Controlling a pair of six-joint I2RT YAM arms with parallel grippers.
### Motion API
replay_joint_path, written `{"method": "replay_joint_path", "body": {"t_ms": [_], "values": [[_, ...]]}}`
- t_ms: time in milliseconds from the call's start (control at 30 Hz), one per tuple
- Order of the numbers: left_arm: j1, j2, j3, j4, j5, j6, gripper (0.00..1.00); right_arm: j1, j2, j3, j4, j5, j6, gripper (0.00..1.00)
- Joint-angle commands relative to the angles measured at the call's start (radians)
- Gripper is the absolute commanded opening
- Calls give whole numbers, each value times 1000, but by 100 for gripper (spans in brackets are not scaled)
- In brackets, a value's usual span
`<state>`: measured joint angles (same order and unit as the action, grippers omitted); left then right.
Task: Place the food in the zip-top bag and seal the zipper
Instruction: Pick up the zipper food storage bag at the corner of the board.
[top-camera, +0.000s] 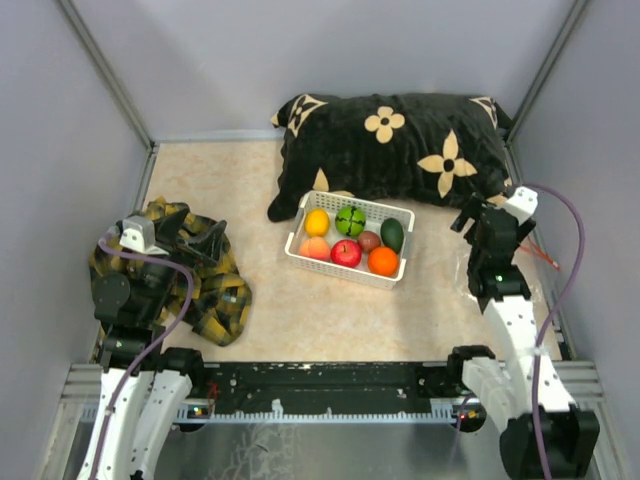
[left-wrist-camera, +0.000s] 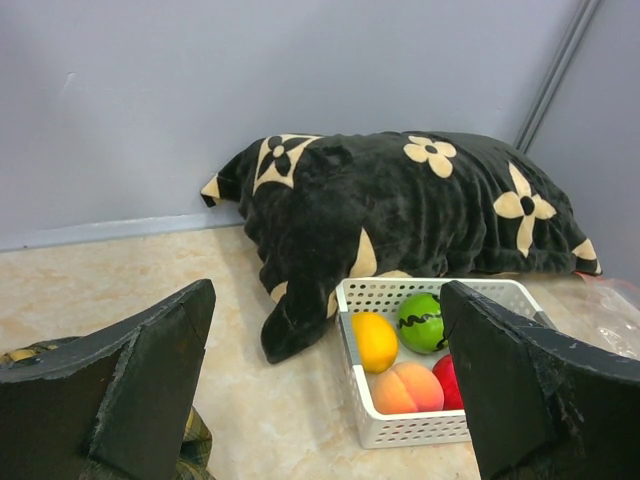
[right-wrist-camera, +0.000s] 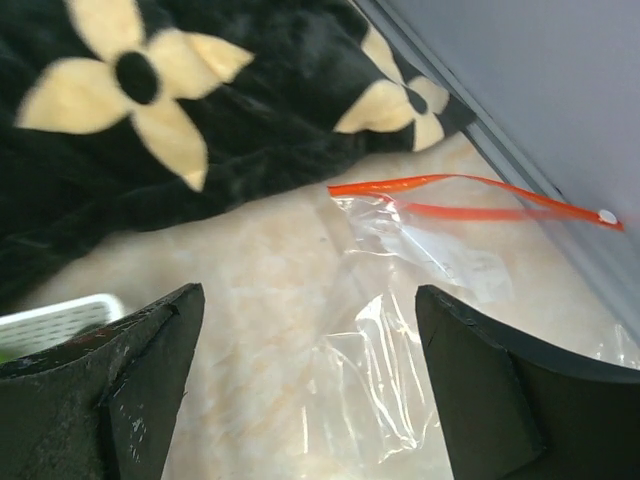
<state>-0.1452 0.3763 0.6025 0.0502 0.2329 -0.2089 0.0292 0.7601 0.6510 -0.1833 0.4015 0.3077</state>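
Clear bag (right-wrist-camera: 400, 340) lying flat, unfilled

Lies by the right edge, zipper (right-wrist-camera: 470, 195) strips apart, before right gripper (right-wrist-camera: 308, 292), spread and empty. Fruit (top-camera: 347, 253) all in basket (top-camera: 296, 240) beside pillow (top-camera: 400, 150). Left gripper (left-wrist-camera: 325, 290) spread wide over plaid cloth (top-camera: 220, 290), pinching nothing.

Grey walls (top-camera: 300, 60) enclose a beige marbled table (top-camera: 230, 180).
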Motion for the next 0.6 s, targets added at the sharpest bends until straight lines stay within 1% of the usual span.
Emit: {"method": "replay_joint_path", "body": {"t_ms": [0, 133, 300, 467, 567], "values": [[-7, -16, -9, 33, 5, 1, 100, -13, 157, 71, 129, 171, -18, 87], [-12, -23, -10, 32, 2, 2, 100, -22, 333, 116, 165, 234, -51, 88], [-17, -26, -10, 31, 1, 3, 100, -35, 557, 201, 181, 255, -90, 87], [-21, -25, -12, 31, 5, 3, 100, -51, 765, 286, 161, 261, -87, 85], [-22, -25, -12, 30, 6, 5, 100, -51, 856, 338, 125, 286, -76, 85]]}}
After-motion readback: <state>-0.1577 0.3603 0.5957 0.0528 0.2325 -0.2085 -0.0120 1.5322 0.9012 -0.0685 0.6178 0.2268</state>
